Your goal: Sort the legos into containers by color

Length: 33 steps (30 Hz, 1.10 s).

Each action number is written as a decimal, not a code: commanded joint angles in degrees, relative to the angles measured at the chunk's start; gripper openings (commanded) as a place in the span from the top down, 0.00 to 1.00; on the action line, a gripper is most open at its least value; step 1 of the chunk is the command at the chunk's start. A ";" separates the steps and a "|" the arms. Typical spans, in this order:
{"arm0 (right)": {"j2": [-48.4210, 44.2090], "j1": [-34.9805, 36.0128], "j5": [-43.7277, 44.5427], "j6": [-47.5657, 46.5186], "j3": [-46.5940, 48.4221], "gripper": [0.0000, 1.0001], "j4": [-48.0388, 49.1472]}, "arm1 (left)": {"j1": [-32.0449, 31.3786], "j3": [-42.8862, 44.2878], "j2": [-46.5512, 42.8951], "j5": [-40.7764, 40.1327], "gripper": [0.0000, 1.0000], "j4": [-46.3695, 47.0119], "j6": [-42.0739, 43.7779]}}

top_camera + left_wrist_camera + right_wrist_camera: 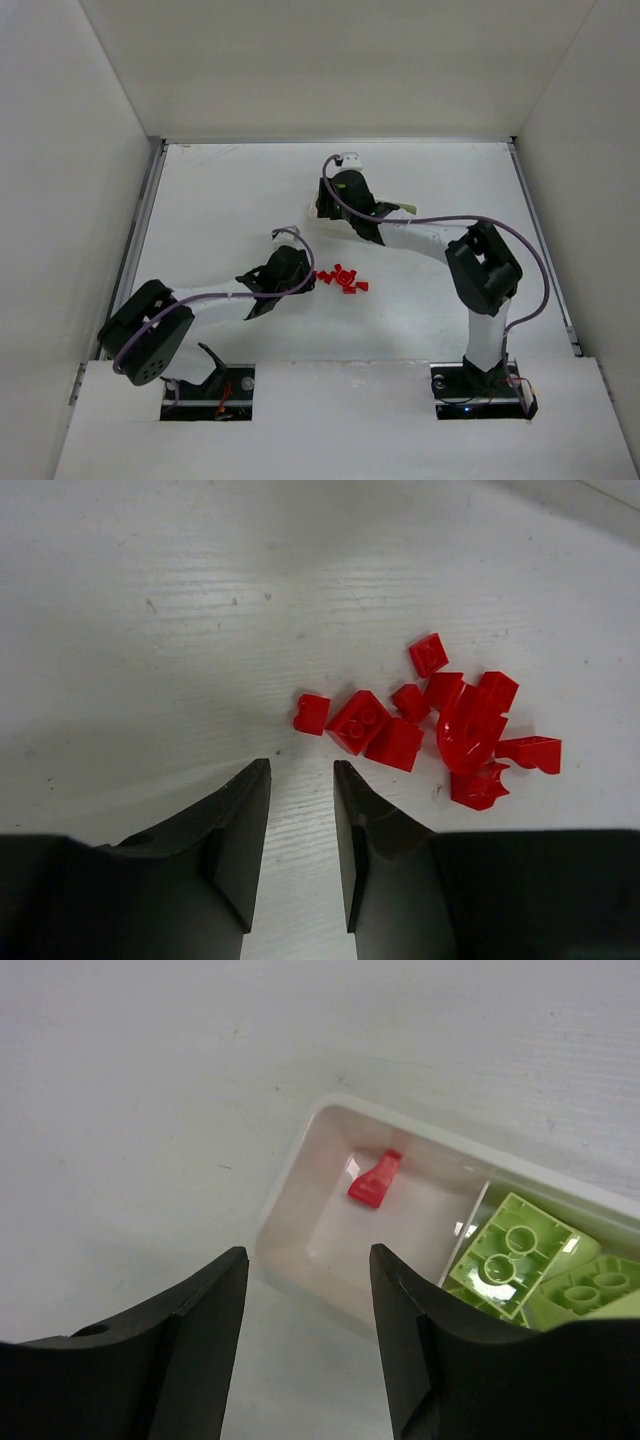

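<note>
Red lego (375,1178) in tray (283,1195), right-wrist only

White table (230,200) inside plain white enclosure walls (340,70), evenly lit.

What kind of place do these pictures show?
Probably a robot test cell in a lab. A white table is boxed in by plain white panels. The left arm and right arm are bolted at its near edge. The only props are red and green legos and a white tray.

White table (230,200): red legos (395,745) clustered mid-table; tray (285,1192) (white, shallow) farther back.
</note>
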 commanded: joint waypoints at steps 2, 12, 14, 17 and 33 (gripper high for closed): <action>-8.94 1.38 1.47 0.40 -5.02 0.47 3.65 | -0.41 1.58 2.27 -1.64 0.73 0.61 1.79; -25.03 8.15 4.28 7.69 -28.93 0.66 8.84 | -1.38 5.45 8.24 -3.05 0.76 0.35 4.24; -27.31 9.55 5.69 9.80 -32.45 0.66 9.37 | -1.56 6.15 9.56 -3.58 0.78 0.17 5.30; -30.13 11.40 7.71 12.35 -36.50 0.64 9.55 | -1.91 6.60 10.36 -5.06 0.81 -1.31 6.27; -39.36 15.01 8.95 12.79 -49.95 0.44 5.68 | -4.37 10.11 15.45 -11.67 0.69 -2.55 11.02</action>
